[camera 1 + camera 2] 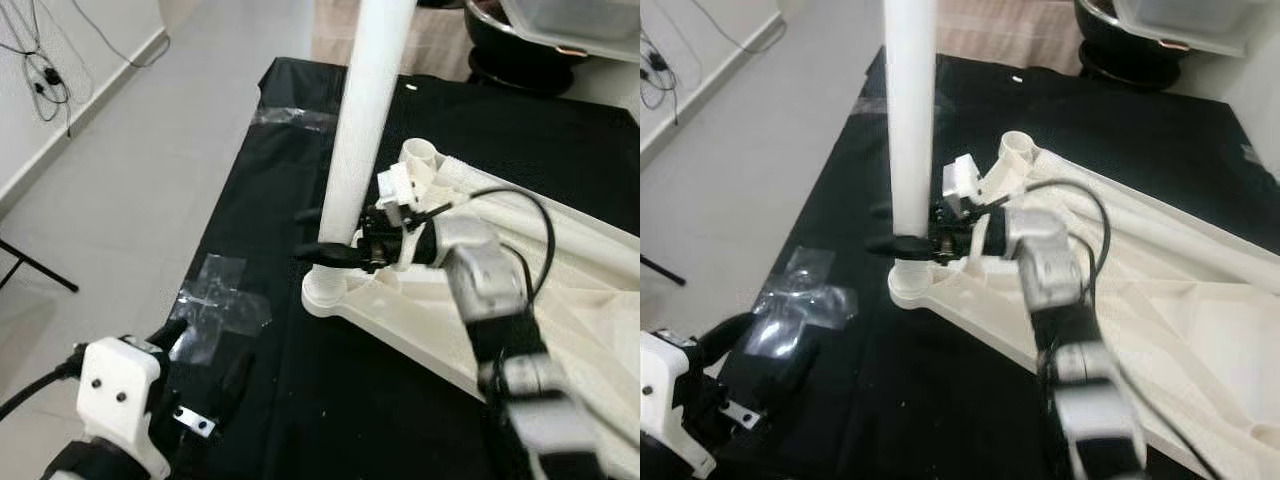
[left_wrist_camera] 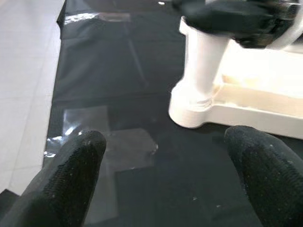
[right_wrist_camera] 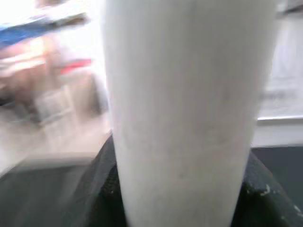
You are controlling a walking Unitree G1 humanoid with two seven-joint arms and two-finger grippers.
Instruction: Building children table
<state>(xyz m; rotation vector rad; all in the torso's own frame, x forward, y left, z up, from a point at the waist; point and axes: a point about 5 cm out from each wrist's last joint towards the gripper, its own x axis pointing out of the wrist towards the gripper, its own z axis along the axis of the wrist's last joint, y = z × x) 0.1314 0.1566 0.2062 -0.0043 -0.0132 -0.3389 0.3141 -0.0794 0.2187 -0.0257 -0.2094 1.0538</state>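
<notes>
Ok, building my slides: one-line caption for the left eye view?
Right gripper clasps the upright white table leg near its corner socket on the upside-down tabletop; left gripper waits open.

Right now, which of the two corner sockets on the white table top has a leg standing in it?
The near corner socket, where the right gripper grips the upright white leg. The far socket is open.

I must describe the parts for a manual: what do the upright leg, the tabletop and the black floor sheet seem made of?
Leg: probably plastic tube, smooth matte white. Tabletop: likely moulded plastic, cream, with ribs on its underside. Black sheet: looks like thin plastic film, slightly glossy, wrinkled, held with clear tape. The right gripper clamps the leg.
</notes>
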